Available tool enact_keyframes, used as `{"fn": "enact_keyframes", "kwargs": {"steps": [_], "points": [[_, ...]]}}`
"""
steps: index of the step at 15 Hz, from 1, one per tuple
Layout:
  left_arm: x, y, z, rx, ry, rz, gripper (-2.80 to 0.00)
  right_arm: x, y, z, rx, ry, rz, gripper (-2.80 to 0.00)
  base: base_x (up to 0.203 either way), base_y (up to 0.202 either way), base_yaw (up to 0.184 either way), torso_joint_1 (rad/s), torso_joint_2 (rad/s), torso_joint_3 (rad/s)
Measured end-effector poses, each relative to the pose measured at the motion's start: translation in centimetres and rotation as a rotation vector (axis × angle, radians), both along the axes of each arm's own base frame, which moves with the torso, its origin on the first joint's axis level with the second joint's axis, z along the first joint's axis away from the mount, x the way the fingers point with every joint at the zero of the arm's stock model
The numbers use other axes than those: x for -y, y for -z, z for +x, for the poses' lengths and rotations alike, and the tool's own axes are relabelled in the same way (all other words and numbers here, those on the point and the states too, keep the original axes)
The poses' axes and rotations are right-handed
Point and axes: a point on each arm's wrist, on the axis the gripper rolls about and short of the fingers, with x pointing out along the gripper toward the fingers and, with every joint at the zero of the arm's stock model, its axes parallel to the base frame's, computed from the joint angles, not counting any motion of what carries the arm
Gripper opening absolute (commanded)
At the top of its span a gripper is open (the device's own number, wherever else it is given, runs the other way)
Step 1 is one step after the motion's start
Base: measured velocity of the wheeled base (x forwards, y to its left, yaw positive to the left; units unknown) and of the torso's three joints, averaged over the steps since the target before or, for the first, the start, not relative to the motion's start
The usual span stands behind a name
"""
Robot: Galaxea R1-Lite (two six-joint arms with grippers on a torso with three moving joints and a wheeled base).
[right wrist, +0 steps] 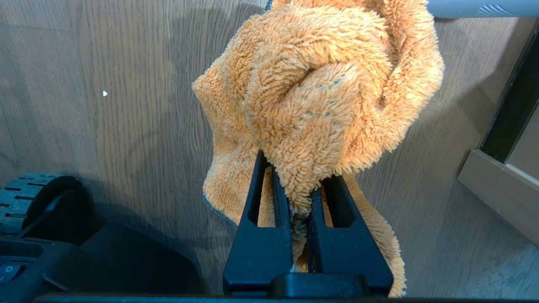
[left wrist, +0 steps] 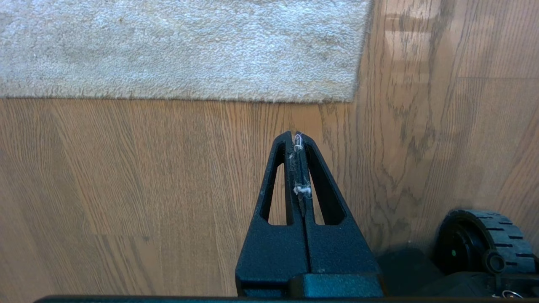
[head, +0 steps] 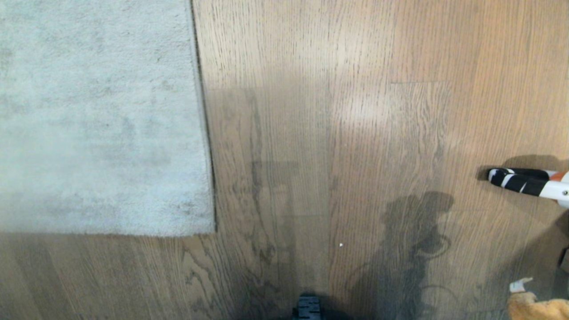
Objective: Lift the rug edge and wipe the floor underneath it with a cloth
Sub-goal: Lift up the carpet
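The right gripper is clenched on the orange cloth, which hangs bunched above the floor. The left gripper is closed and empty, near the rug edge, which lies flat.

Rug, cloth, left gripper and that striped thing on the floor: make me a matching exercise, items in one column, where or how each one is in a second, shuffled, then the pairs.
Column one:
1. rug
2. cloth
3. left gripper
4. black-and-white striped object

Column two:
A. clamped in the right gripper
B. lying flat on the floor, corner down
C. shut on nothing, above bare planks just short of the rug corner
D. at the head view's right edge, resting on the floor

Pairs: 1-B, 2-A, 3-C, 4-D
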Motion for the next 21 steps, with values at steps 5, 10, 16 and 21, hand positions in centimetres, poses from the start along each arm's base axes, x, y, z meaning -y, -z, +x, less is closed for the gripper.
{"fn": "enact_keyframes", "kwargs": {"steps": [5, 10, 16, 21], "points": [[0.0, 0.0, 0.0, 0.0, 0.001, 0.0, -2.8, 0.0, 0.0, 0.0, 0.0, 0.0, 0.0, -2.8, 0.0, 0.0, 0.0, 0.0, 0.0, 0.0], [0.0, 0.0, 0.0, 0.0, 0.001, 0.0, -2.8, 0.0, 0.0, 0.01, -0.001, 0.0, 0.0, -2.8, 0.0, 0.0, 0.0, 0.0, 0.0, 0.0], [0.0, 0.01, 0.0, -0.001, 0.0, 0.006, -2.8, 0.0, -0.01, 0.01, -0.001, 0.0, 0.001, -2.8, 0.0, 0.0, 0.0, 0.0, 0.0, 0.0], [0.0, 0.02, 0.0, -0.002, 0.0, 0.003, -2.8, 0.0, -0.01, 0.01, -0.001, 0.0, 0.0, -2.8, 0.0, 0.0, 0.0, 0.0, 0.0, 0.0]]}}
